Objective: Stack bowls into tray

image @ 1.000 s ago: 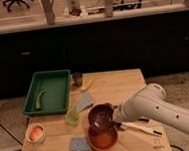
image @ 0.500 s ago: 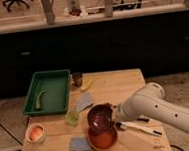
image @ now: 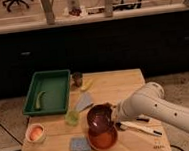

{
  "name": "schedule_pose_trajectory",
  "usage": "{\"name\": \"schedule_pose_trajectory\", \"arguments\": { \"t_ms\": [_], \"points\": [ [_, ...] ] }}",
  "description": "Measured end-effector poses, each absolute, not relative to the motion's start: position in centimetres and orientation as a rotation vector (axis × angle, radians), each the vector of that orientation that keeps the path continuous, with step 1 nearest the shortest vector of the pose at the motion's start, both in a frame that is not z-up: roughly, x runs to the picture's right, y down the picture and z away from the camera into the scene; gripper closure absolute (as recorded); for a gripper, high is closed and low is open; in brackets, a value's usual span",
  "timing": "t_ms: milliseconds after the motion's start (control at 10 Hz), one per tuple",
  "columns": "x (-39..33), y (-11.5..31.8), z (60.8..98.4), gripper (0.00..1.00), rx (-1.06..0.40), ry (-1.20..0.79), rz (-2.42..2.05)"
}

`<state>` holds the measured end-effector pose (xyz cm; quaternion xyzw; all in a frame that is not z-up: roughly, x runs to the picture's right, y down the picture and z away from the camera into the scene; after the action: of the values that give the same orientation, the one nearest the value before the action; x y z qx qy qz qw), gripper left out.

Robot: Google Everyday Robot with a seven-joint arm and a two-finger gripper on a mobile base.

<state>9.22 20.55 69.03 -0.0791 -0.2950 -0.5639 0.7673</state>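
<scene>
A dark maroon bowl hangs tilted just above an orange-red bowl at the table's front middle. My gripper is at the maroon bowl's right rim and shut on it, with the white arm reaching in from the right. The green tray sits at the table's back left, with a green pod-like item in it. A small pale bowl holding something orange stands at the front left.
A light green cup, a grey-blue cloth, a dark cup and a yellow item lie between the tray and the bowls. A blue-grey sponge is at the front. Cutlery lies under the arm.
The maroon bowl has stayed in nearly the same place and at nearly the same tilt in my gripper. The other things have not moved.
</scene>
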Motion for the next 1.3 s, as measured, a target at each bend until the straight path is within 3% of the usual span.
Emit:
{"name": "schedule_pose_trajectory", "arguments": {
  "t_ms": [1300],
  "points": [
    [8.99, 20.48, 69.43, 0.99, -0.163, -0.676, -1.231]
  ]
}}
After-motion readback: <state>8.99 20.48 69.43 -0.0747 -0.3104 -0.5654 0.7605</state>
